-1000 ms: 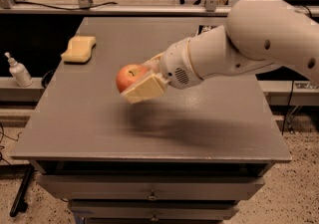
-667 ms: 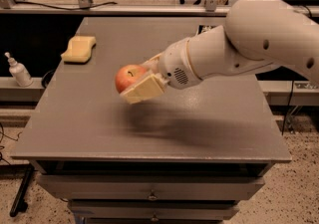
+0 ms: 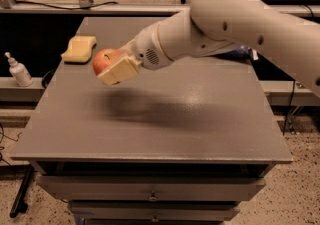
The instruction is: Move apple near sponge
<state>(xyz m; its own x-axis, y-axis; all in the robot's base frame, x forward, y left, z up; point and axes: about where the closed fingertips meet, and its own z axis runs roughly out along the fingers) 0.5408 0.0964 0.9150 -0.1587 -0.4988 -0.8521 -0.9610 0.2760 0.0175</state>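
Change since 1.0 s ago: the gripper (image 3: 111, 67) and the apple (image 3: 104, 59) have shifted up and left in the frame, from left of centre to just right of the sponge (image 3: 79, 49). The sponge has not moved and lies flat in the upper left of the table (image 3: 200, 119).

Jaws: closed on the apple, which is held above the table with a blurred shadow beneath it.

Hidden or cut off:
- A cream pad (image 3: 120, 70) covers the apple's lower right side.
- The other finger is behind the fruit.
- The arm (image 3: 225, 19) runs out of the frame at the right edge.
- Cannot tell whether the apple's edge touches the sponge's near corner.

Count: one apple, one sponge, one gripper, one arm, and one small white bottle (image 3: 19, 70) off the table at the left edge.
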